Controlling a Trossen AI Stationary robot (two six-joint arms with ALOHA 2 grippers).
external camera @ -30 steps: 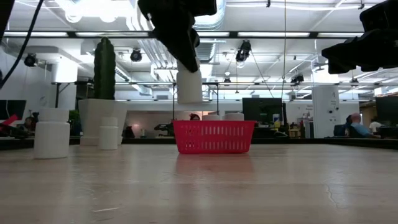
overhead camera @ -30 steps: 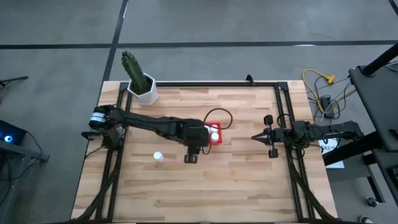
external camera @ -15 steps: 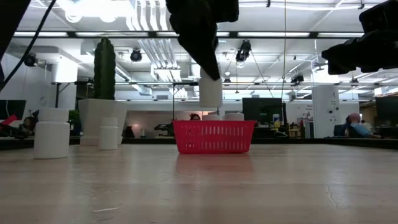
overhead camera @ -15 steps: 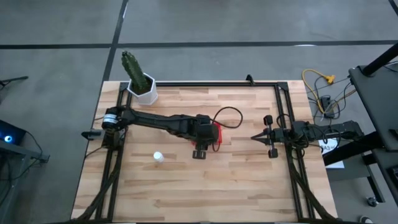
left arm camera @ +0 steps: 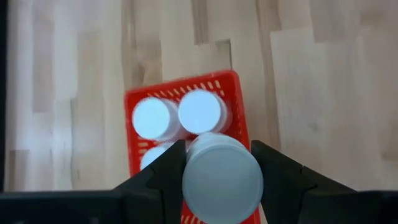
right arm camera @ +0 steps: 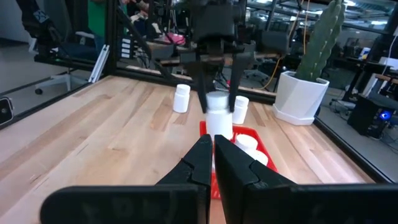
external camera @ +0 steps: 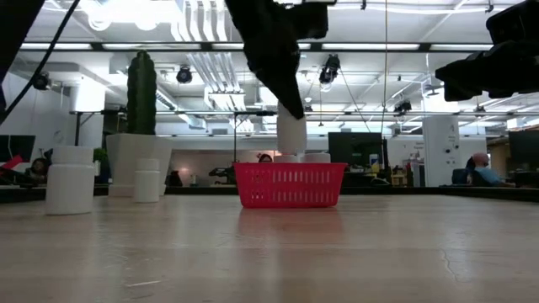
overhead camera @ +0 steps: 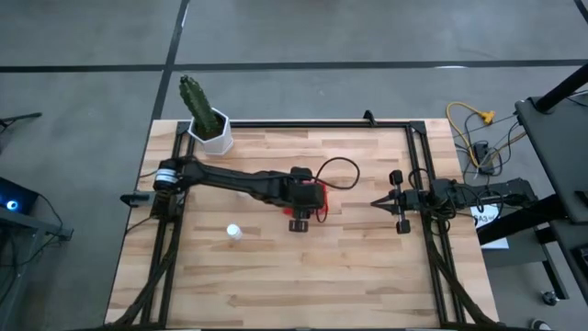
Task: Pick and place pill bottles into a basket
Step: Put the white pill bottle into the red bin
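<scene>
My left gripper (left arm camera: 221,163) hangs over the red basket (left arm camera: 231,81), shut on a white pill bottle (external camera: 291,135). The bottle's lower end is just above the basket's rim (external camera: 290,167). Three more pill bottles (left arm camera: 200,111) stand upright inside the basket. One loose pill bottle (overhead camera: 234,232) stands on the table near the left; the low view shows two loose pill bottles (external camera: 71,178) on that side. My right gripper (overhead camera: 377,203) waits shut at the table's right side, pointing level toward the basket. My left gripper pinches the bottle's upper end (right arm camera: 216,99) between its two fingers (right arm camera: 202,93), one on each side. The fingers come from above, slanting down. The bottle hangs upright below them, lifted clear of the table and over the basket.
A white pot with a tall green cactus (overhead camera: 213,129) stands at the table's far left corner. A black frame rail (overhead camera: 312,124) runs along the table's far edge and down both sides. Bare wood lies between the basket and the near edge.
My left gripper has carried the bottle toward the table's right edge and slightly down, from beside the basket to over it. The bottle has stayed upright in the hold.
</scene>
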